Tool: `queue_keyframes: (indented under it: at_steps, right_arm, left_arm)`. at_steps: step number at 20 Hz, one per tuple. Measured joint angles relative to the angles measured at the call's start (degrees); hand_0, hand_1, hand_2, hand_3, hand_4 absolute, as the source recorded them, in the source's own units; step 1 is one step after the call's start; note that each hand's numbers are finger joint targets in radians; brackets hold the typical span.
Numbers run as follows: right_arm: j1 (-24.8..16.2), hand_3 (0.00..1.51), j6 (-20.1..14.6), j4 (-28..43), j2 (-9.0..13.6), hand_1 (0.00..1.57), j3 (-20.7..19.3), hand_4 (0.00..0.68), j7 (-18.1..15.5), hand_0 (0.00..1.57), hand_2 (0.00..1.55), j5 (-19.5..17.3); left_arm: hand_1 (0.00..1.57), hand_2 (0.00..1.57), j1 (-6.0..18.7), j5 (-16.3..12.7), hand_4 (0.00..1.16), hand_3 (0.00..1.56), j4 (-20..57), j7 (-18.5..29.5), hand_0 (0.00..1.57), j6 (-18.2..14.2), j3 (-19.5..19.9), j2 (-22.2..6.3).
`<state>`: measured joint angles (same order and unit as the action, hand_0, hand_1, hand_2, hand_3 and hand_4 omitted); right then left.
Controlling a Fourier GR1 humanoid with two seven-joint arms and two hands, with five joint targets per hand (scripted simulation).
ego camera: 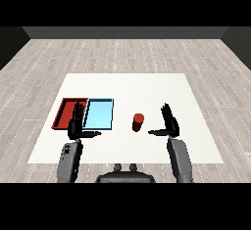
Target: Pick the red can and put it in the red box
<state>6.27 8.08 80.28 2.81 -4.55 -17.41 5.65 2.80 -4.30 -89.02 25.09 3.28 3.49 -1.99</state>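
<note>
A red can [138,122] stands upright on the white table [132,89], a little right of the trays. My right hand [169,121] is raised to the right of the can, fingers straight and thumb pointing toward it, apart from it. My left hand [77,123] is held up open over the near edge between the two trays, holding nothing. The red tray [64,111] lies at the left, partly hidden behind my left hand.
The light blue tray [100,114] lies directly right of the red tray, between it and the can. The white table has its near edge beneath my forearms; grey wooden floor surrounds it.
</note>
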Motion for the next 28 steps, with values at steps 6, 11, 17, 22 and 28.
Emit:
queue_keyframes:
  at_steps: [6,11,17,22,28]
  right_arm:
    - [2.8,0.0,-0.2,-5.7,-1.2,0.0,0.7,0.0,-1.0,0.0,0.0,-0.1]
    - [6.3,0.0,-1.0,-12.2,-1.9,0.0,1.7,0.0,-3.1,0.0,0.0,0.7]
    - [7.2,0.0,-2.3,-14.7,-2.5,0.0,4.8,0.0,-3.7,0.0,0.0,3.1]
    - [9.0,0.0,-2.2,-20.4,-2.7,0.0,5.4,0.0,-6.3,0.0,0.0,3.9]
    - [11.5,0.0,-4.3,-23.3,-2.8,0.0,7.0,0.0,-6.8,0.0,0.0,5.9]
  left_arm:
    - [0.0,0.0,-0.7,-1.1,0.0,0.0,-1.4,-1.2,0.0,0.7,0.3,-0.5]
    - [0.0,0.0,-1.0,-1.2,0.0,0.0,-1.9,-1.4,0.0,0.6,0.1,-0.4]
    - [0.0,0.0,1.2,-1.2,0.0,0.0,-0.3,-2.0,0.0,-0.4,0.2,0.0]
    - [0.0,0.0,0.1,-1.7,0.0,0.0,-0.8,-1.4,0.0,0.3,0.6,-0.6]
    - [0.0,0.0,-1.8,-1.3,0.0,0.0,-2.0,-1.2,0.0,0.1,-0.2,-0.1]
